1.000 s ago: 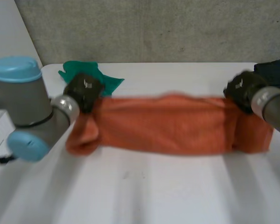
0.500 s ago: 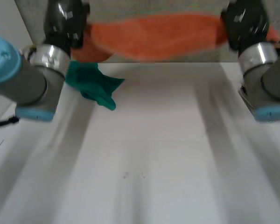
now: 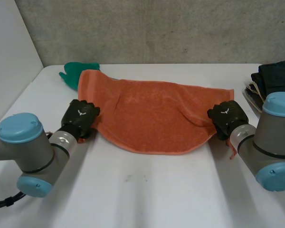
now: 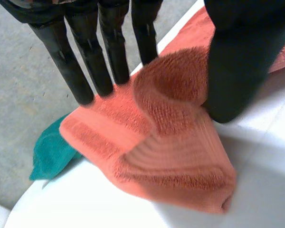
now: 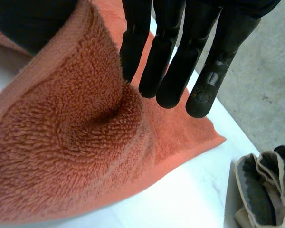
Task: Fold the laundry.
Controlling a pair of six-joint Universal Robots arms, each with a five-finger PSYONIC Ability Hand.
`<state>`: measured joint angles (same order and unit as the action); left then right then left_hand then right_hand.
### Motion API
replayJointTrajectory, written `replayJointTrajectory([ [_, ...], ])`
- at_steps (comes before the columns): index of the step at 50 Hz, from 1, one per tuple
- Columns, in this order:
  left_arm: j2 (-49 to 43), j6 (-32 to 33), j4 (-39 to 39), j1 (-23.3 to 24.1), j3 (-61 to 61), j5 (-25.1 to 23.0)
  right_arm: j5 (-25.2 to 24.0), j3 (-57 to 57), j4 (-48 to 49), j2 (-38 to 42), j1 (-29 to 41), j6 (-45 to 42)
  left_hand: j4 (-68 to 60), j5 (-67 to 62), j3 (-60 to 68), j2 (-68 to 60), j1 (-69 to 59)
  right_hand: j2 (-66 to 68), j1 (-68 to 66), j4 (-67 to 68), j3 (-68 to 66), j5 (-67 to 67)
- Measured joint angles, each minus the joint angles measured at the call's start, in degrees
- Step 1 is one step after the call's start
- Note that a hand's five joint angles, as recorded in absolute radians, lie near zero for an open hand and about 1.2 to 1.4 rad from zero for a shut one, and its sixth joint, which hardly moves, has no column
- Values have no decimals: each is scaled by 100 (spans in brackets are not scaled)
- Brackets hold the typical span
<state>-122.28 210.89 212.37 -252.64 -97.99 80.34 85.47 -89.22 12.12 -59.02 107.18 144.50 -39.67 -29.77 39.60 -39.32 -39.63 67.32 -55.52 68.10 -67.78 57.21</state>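
An orange towel [image 3: 152, 114] lies spread across the middle of the white table [image 3: 147, 190], its far edge next to a green cloth [image 3: 73, 73]. My left hand [image 3: 80, 116] rests at the towel's left near corner. In the left wrist view its fingers [image 4: 85, 61] stand straight and apart from the thumb [image 4: 237, 66], with a loose hump of towel [image 4: 166, 142] between them. My right hand [image 3: 225, 116] is at the towel's right near corner. There the towel [image 5: 66, 156] runs between thumb and fingers [image 5: 171, 61], which press a dent into it.
A pile of dark folded clothes [image 3: 275, 78] sits at the table's right edge, and its beige and grey layers [image 5: 261, 190] lie just beyond my right hand's fingertips. The green cloth [image 4: 50, 154] lies past the towel's left far corner. Bare table stretches in front of the towel.
Both hands swung the towel up off the table, then laid it down spread flat. The left hand's fingers have opened away from the thumb; so have the right hand's.
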Motion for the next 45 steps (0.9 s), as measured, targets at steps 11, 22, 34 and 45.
replayJointTrajectory([
  [11,453,-243,-116,-228,-516,200,-79,-369,9,-273,-424,182,1931,1991,-1884,1868,1700,0,0,0,0,-1],
  [22,327,-994,-117,-249,-292,430,-203,-385,1,-280,-514,327,1931,1991,-1884,1869,1700,0,0,0,0,-1],
  [34,-93,-1708,-309,-183,245,396,-196,-389,1,-275,-502,322,1831,1804,-1827,1772,1689,0,0,0,0,0],
  [45,-459,-1737,-727,-200,732,590,-186,-378,-8,-288,-513,234,-2778,-2587,2730,-2818,-2483,0,5,0,0,-1],
])
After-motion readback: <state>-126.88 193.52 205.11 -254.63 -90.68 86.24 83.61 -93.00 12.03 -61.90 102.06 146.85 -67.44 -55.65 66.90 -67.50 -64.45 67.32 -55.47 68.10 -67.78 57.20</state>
